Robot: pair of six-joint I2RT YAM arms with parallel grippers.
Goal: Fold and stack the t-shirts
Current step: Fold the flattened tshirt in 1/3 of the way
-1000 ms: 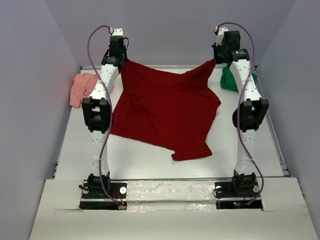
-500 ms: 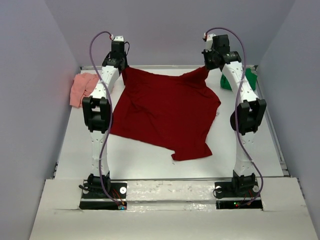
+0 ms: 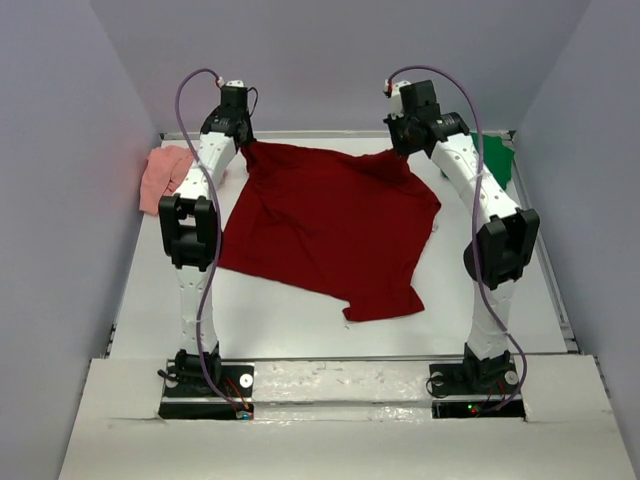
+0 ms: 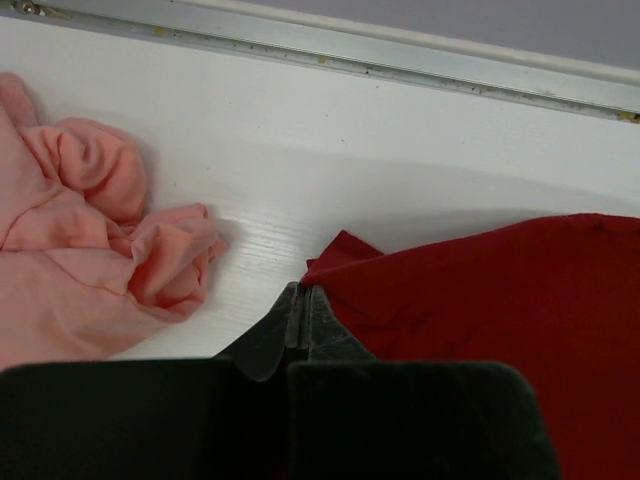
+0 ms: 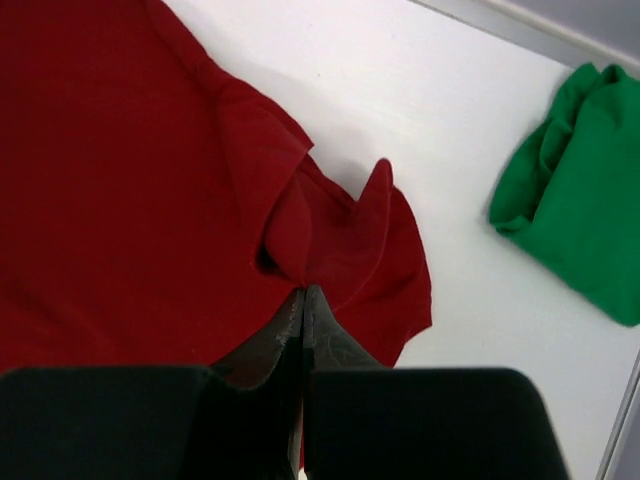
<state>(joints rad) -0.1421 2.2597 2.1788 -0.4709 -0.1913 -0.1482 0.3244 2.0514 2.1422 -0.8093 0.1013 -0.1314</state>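
Observation:
The dark red t-shirt (image 3: 330, 225) lies spread over the middle of the white table, its far edge lifted at both corners. My left gripper (image 3: 243, 143) is shut on the shirt's far left corner (image 4: 335, 262). My right gripper (image 3: 404, 150) is shut on a bunched fold at the far right corner (image 5: 320, 245). In the wrist views both pairs of fingertips (image 4: 300, 300) (image 5: 303, 305) are pressed together with red cloth pinched at the tips. A crumpled salmon-pink t-shirt (image 3: 165, 175) (image 4: 80, 240) lies at the far left. A bright green t-shirt (image 3: 494, 157) (image 5: 580, 215) lies at the far right.
A metal rail (image 4: 330, 50) runs along the table's far edge just beyond the shirts. Purple-grey walls close in both sides. Both arm bases stand on the near ledge (image 3: 340, 385). Bare white table (image 3: 300, 325) shows in front of the red shirt.
The right arm has swung left along the far edge, dragging its corner of the red shirt inward. The left arm has moved a little down and toward the front.

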